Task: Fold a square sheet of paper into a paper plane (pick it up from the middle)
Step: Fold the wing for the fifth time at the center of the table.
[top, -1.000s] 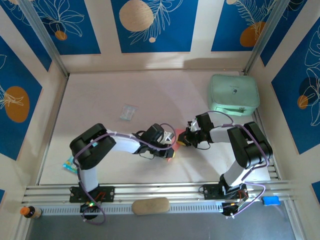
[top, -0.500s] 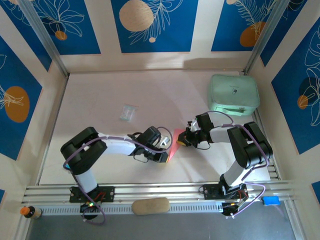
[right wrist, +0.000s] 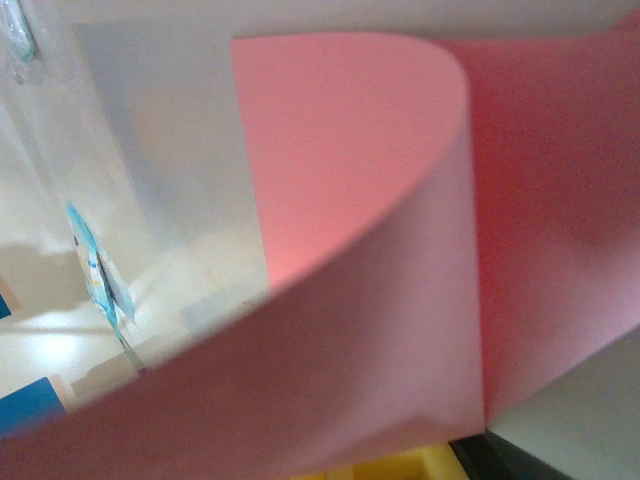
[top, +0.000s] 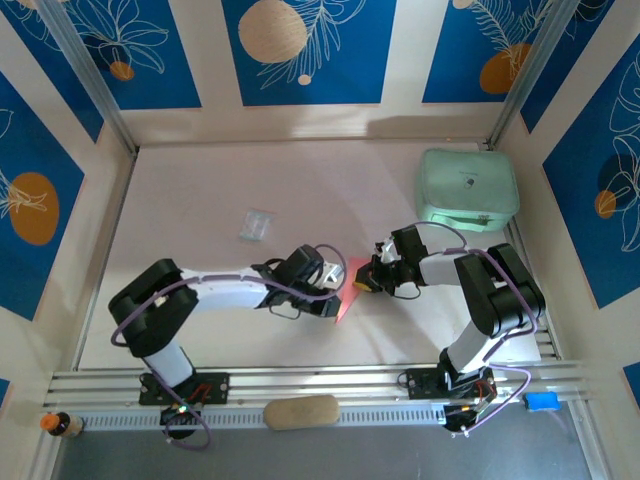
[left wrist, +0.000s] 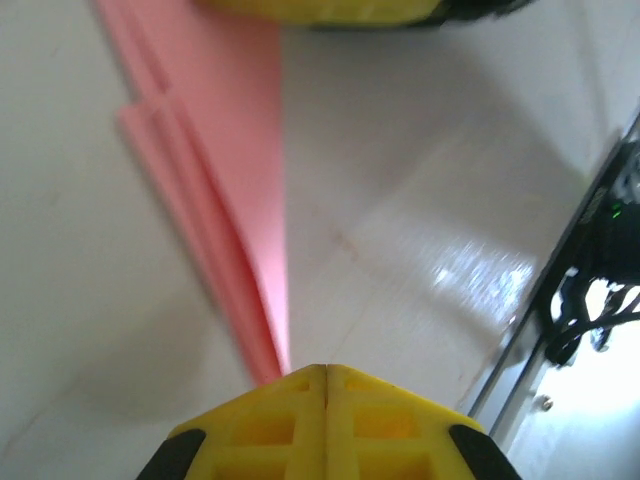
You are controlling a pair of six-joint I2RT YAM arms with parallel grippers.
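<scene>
Centre of the overhead frame, salmon-pink paper (top: 345, 290), matte, folded into a long layered wedge on the pale table (top: 200, 180), narrow tip at the closed left gripper (top: 333, 305), wide end curling upward, pinched by the closed right gripper (top: 362, 283).

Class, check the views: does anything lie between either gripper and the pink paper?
Nothing visible does. The left gripper sits shut at the pointed end of the paper, the right gripper at its wide end. The clear packet and green case lie well away.
</scene>
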